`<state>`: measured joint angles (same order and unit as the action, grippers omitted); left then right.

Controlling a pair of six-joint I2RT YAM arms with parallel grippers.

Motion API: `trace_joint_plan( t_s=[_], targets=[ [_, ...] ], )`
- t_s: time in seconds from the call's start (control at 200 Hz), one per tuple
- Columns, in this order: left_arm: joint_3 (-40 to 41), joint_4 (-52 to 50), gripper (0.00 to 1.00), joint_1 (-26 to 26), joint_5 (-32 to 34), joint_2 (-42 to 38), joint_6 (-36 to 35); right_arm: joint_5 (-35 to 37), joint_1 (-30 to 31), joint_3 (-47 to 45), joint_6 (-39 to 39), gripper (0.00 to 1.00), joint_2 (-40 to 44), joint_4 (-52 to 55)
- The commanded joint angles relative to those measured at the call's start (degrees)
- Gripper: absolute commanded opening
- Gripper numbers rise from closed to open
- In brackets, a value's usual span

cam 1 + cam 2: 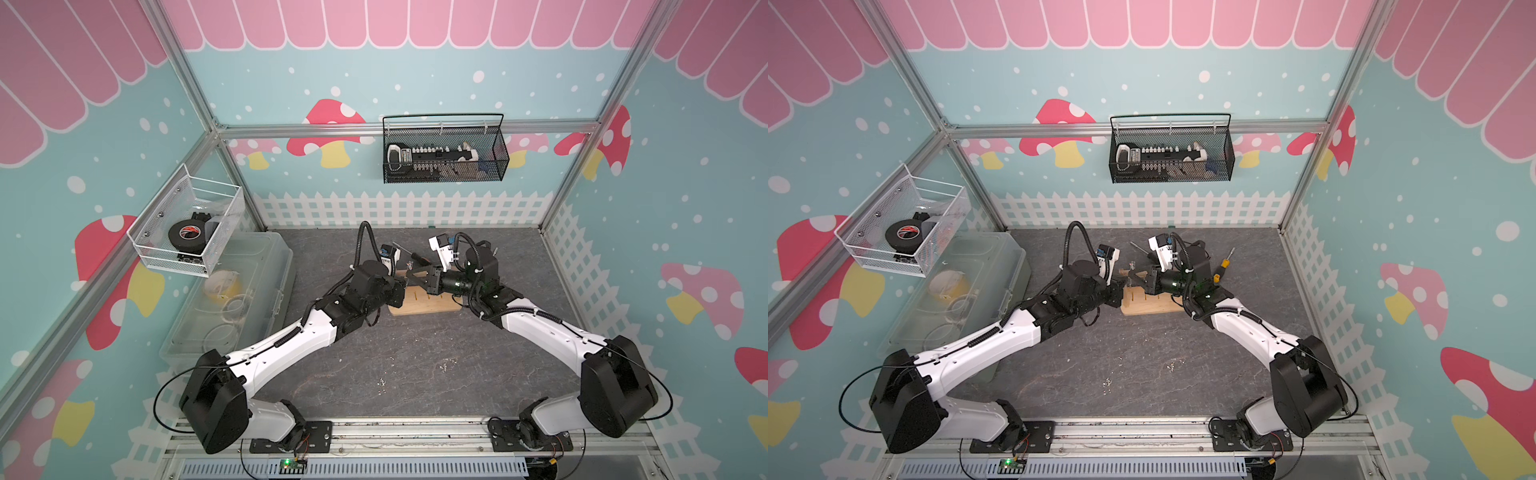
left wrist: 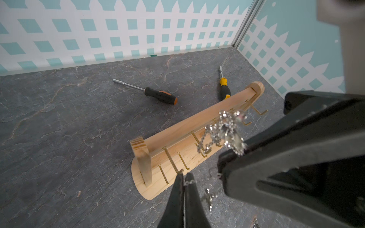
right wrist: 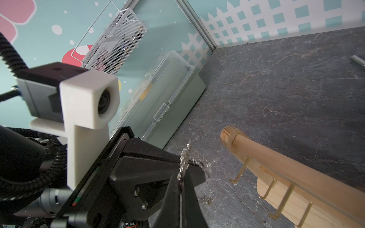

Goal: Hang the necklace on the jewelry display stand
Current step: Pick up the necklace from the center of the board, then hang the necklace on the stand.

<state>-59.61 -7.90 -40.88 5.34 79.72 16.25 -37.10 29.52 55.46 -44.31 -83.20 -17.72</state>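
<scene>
The left gripper [image 2: 184,178] is closed: its two black, wedge-shaped fingers are pressed together, and a thin silver link of the necklace [image 2: 227,130] is pinched at the tips. The right gripper [image 3: 182,182] is likewise closed, its matte black fingers clamped on a bunched section of the same fine, bright metal chain. The two grippers are positioned tip to tip, close over the pegged front of the jewelry display stand [image 2: 177,142].

The stand is made of pale, smooth wood with visible grain. It is built from a flat base with rounded ends, rounded upright end posts and a horizontal bar. Rows of slender, L-shaped gold pegs [image 2: 171,161] project from the front. The chain hangs close to the pegs; whether a peg is touched cannot be determined.

In both top views the stand is located at mid-frame on the dark grey, stone-veined tabletop [image 1: 415,374], partly covered by both wrists.

Beyond the stand, toward the back wall, a black-and-orange nut driver [image 2: 161,96] and a yellow-and-black nut driver [image 2: 225,90] lie flat. At the left of a top view, a clear plastic lidded box [image 1: 232,307] is seen below a white wire-mesh basket [image 1: 226,226].
</scene>
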Motion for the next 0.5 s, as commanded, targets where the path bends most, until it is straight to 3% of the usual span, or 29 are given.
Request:
trace_joint_plan(
  t_s=[0.0,0.495],
  targets=[
    [-1.27,1.22,0.0,0.94,-0.18,0.71,0.44,0.87,-0.22,-0.67,1.24,0.03,-0.95,0.72],
    [-0.64,2.24,0.0,2.25,-1.22,3.17,0.71,3.85,-0.19,-1.61,2.88,0.03,-2.85,1.1]
  ],
)
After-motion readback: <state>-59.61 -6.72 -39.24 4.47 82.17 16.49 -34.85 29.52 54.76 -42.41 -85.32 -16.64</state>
